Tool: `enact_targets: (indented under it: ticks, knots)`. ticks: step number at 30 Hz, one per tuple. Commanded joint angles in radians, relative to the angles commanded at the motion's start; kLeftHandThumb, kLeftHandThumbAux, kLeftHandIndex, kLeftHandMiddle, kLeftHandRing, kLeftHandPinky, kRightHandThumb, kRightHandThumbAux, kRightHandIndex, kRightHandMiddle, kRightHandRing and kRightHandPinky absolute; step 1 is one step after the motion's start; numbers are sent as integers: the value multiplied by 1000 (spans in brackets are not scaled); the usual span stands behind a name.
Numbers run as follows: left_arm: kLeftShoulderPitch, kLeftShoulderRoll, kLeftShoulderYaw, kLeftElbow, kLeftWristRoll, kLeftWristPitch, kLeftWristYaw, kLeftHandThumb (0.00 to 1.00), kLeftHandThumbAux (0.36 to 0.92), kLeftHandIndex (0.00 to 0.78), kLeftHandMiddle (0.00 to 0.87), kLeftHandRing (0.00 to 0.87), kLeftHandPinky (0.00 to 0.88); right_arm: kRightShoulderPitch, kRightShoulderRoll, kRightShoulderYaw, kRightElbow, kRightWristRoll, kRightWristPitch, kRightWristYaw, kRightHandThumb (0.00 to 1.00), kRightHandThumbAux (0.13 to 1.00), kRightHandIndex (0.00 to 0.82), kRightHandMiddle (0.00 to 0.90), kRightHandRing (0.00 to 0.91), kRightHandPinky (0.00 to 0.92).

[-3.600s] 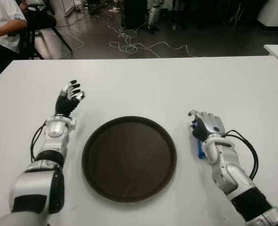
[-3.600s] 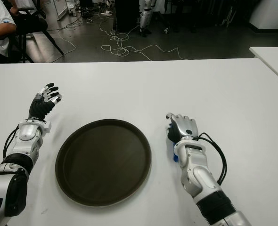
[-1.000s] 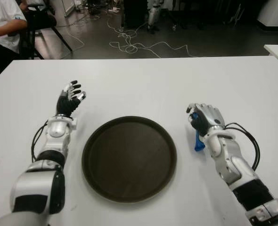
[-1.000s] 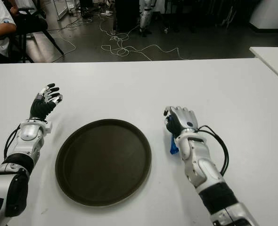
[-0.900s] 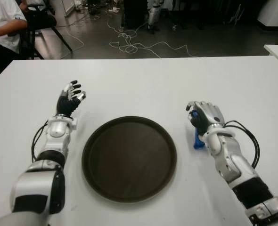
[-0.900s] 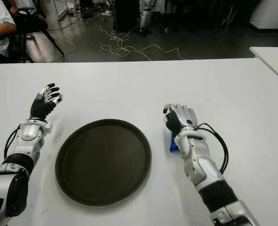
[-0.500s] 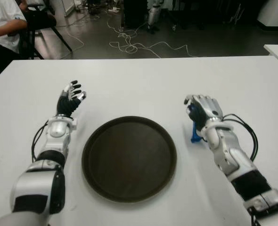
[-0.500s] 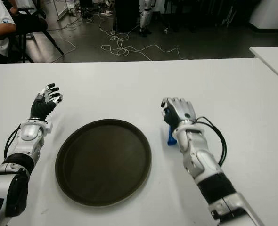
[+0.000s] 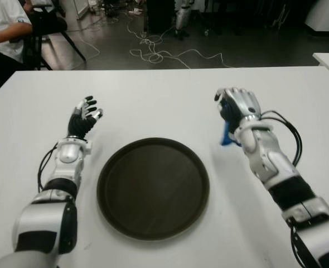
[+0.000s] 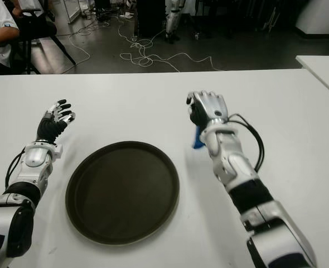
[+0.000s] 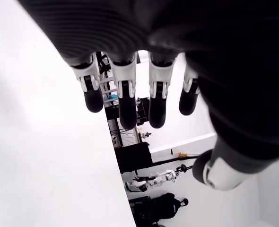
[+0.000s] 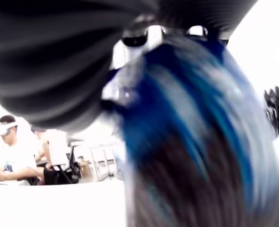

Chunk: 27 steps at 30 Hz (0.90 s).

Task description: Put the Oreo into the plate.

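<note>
Sitting nearest the robot on the white table [image 9: 164, 95], the round dark brown plate [image 9: 153, 188] holds nothing. Beyond its right rim, the right hand [image 9: 236, 109] is raised off the table with its fingers curled around the blue Oreo packet [image 9: 225, 136] (the wrapper hangs below the fist, clear of the plate). Left of the plate, the left hand [image 9: 82, 118] shows with its fingers [image 11: 121, 97] loosely spread and holding nothing.

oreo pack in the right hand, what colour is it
Blue; the Oreo pack shows it best in the left eye view, gripped in the right hand.
</note>
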<state>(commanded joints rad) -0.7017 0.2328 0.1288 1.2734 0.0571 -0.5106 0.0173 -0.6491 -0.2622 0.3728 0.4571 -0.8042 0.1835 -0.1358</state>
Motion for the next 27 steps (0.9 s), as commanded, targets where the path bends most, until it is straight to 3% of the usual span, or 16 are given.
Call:
enact_targets:
  ticks: [5,8,15,27]
  knots:
    - [0,-2,1,-1,-2,4,1,0,676,120,157,120,86,-38,24,14,52,2,-20,-16,838,689,421,480,624,620]
    - [-1,-4,5,-1,-7,11,-1,0,696,121,158,121,88,-59,44,30,72,2,-27,-15,839,689,421,478,596,577]
    - [-3,-6,10,-1,-13,24,0,0,714,114,152,123,95,-76,53,44,93,2,-51,-11,837,690,421,472,500,512]
    - [-5,-7,2,0,-3,26,7,0,716,111,153,114,85,-102,73,61,136,6,-83,-27,836,691,423,467,448,478]
